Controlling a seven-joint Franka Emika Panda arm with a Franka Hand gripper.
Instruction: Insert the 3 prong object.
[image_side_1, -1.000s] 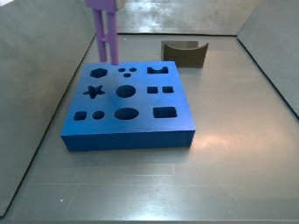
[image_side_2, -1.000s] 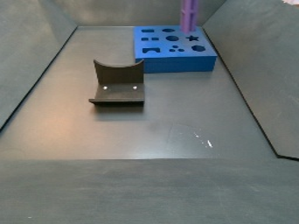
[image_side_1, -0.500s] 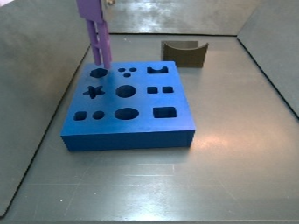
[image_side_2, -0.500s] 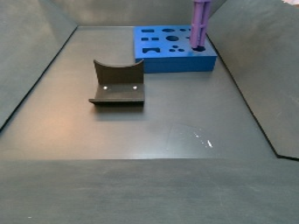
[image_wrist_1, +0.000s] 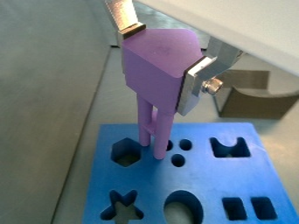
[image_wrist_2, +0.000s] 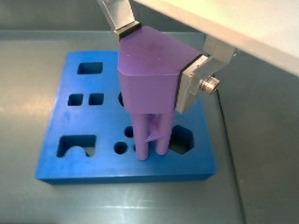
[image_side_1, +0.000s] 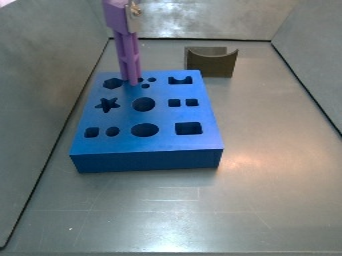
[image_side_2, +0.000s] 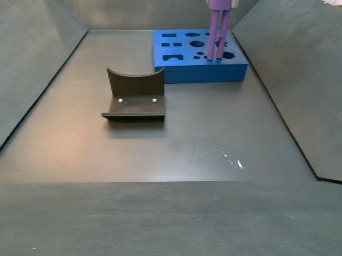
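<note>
My gripper (image_wrist_1: 163, 54) is shut on the purple 3 prong object (image_wrist_1: 156, 70), its silver fingers (image_wrist_2: 194, 83) clamping the piece's thick head. The piece hangs upright, rods pointing down. The rod tips (image_wrist_1: 153, 149) sit at the top face of the blue block (image_wrist_1: 205, 188), next to the hexagonal hole (image_wrist_1: 124, 153) and the small round holes (image_wrist_1: 179, 157). In one side view the purple piece (image_side_1: 124, 45) (image_side_2: 219, 28) stands over the block's far end (image_side_1: 140, 85), in the other over its near end. Whether the tips have entered the holes cannot be told.
The blue block (image_side_2: 198, 55) has several shaped holes: star, circles, squares. A dark olive-brown block with a curved notch (image_side_1: 211, 61) lies apart from it on the grey floor (image_side_2: 135, 95). Grey walls enclose the work area.
The purple piece has shifted sideways over the block and come down, so its rod tips now reach the block's top by the small holes.
</note>
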